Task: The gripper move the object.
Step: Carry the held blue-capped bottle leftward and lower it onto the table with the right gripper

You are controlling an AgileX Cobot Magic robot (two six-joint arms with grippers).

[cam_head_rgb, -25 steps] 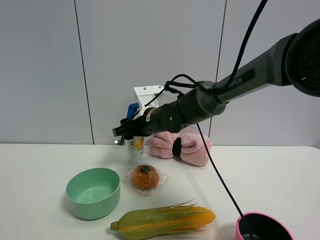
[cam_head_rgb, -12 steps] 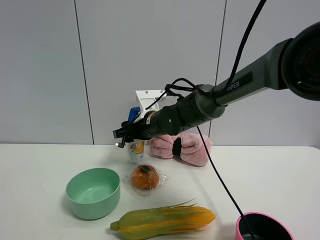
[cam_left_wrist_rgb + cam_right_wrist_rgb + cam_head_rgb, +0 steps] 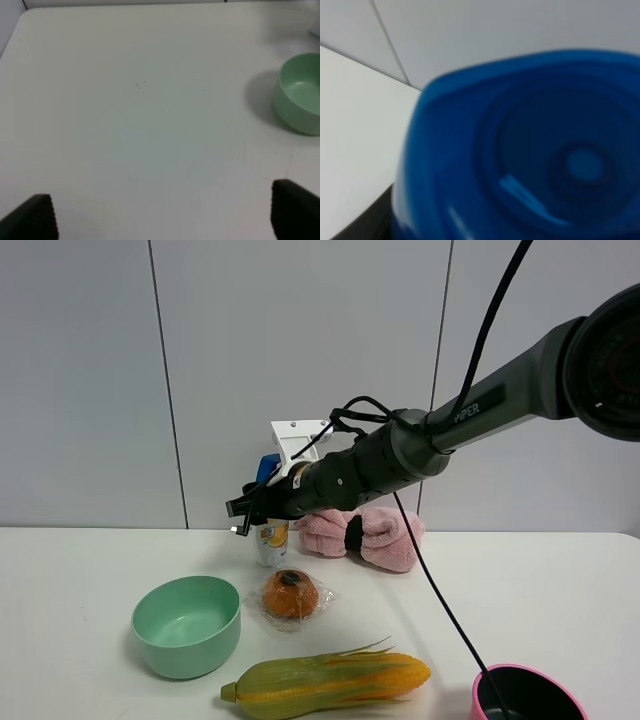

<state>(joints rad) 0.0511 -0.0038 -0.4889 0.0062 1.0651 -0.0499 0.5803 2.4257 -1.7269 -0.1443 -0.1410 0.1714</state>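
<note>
Over the last second the right gripper (image 3: 262,508) has dipped slightly with the shampoo bottle (image 3: 271,540), then held. Its small black fingers are clamped on the slim white plastic body, under the glossy blue flip cap (image 3: 520,150) that fills the right wrist view. The bottle is upright near the matte white table's (image 3: 560,580) rear. Just in front lies a film-wrapped orange (image 3: 291,595), beside a smooth round mint bowl (image 3: 187,625). The left gripper (image 3: 164,212) hangs spread wide above the tabletop
</note>
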